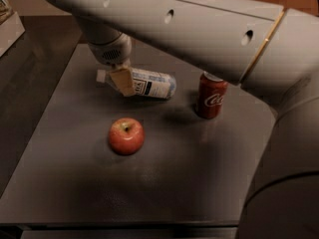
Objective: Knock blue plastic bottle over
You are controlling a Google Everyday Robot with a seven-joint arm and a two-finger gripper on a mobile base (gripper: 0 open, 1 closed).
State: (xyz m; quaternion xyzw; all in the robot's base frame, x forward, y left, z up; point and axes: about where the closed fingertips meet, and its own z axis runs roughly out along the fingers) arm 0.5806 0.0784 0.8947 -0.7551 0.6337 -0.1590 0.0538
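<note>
Lying on its side toward the far part of the dark grey tabletop, the blue plastic bottle has its white cap pointing to 9 o'clock and its base to 3 o'clock, with its white and dark-blue label facing up. The end effector hangs over the cap half of the bottle. A tan part of it lies across the bottle's neck in this view, and whether it touches the plastic cannot be made out. How wide it stands cannot be told either. Above it, the round grey wrist joins the thick pale arm, which sweeps across the top of the view from 10 o'clock to 3 o'clock. A red soda can stands upright at the bottle's 3 o'clock, near its base but apart from it. A red apple sits stem up at the bottle's 6 o'clock, nearer the middle of the tabletop and clear of both.
</note>
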